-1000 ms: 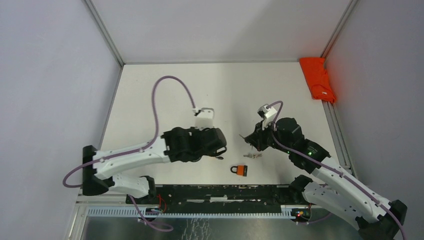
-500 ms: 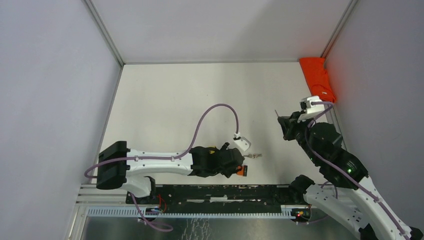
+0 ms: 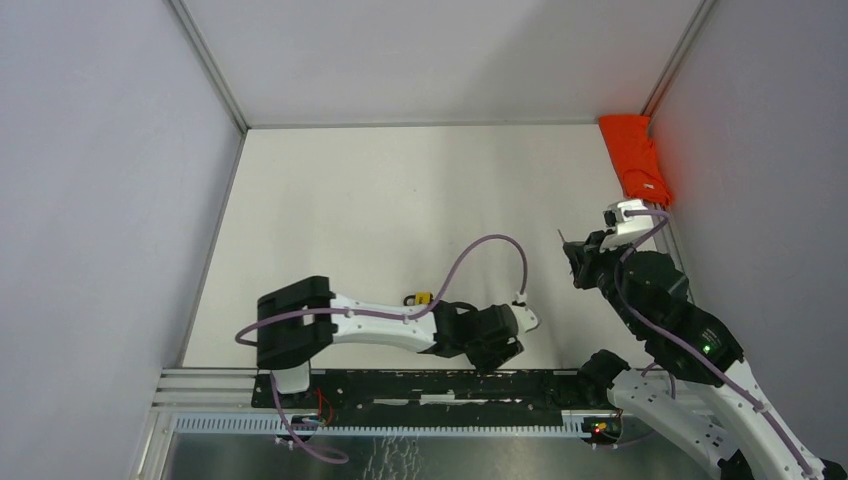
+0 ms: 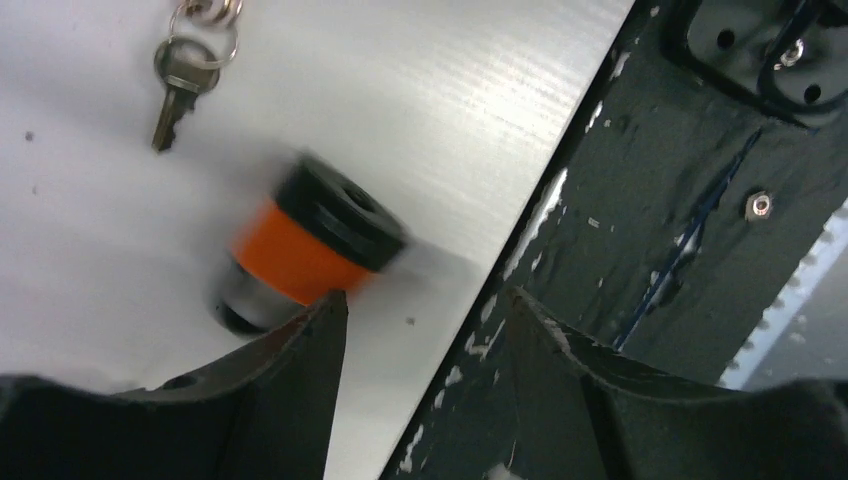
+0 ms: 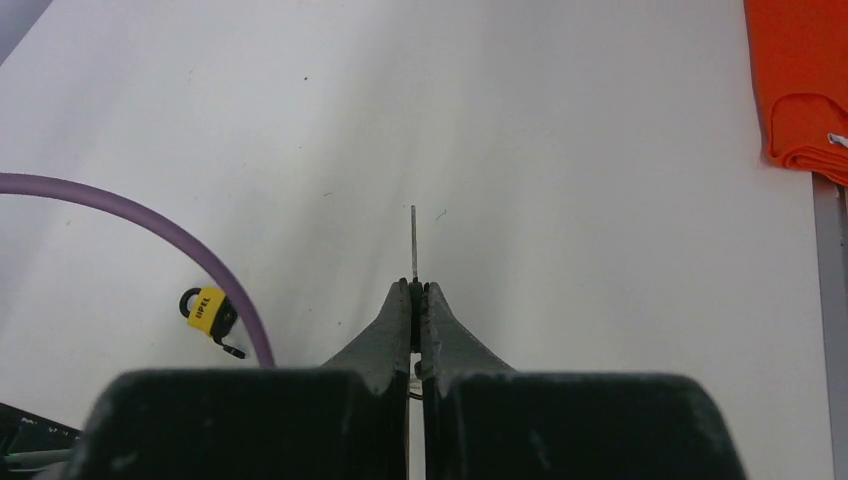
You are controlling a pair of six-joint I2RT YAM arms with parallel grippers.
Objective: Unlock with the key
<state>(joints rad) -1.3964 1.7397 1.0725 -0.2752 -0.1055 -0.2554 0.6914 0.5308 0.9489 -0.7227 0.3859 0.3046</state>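
An orange padlock (image 4: 310, 245) with a black base lies blurred on the white table, just past the left fingertip of my left gripper (image 4: 425, 310). That gripper is open with nothing between its jaws. A spare key ring (image 4: 185, 75) lies further off. From above, my left gripper (image 3: 498, 348) covers the orange padlock. My right gripper (image 5: 415, 290) is shut on a key (image 5: 413, 240) whose thin blade sticks out forward. It hangs at the right (image 3: 572, 255), away from the padlock.
A yellow padlock (image 3: 415, 298) lies beside the left arm, also seen from the right wrist (image 5: 207, 310) next to the purple cable (image 5: 150, 225). An orange cloth (image 3: 637, 158) sits at the far right. A black rail (image 4: 700, 200) runs along the near table edge.
My left arm swung right along the near edge and opened its jaws over the orange padlock, leaving the yellow padlock on the table. My right arm drew back right with the key.
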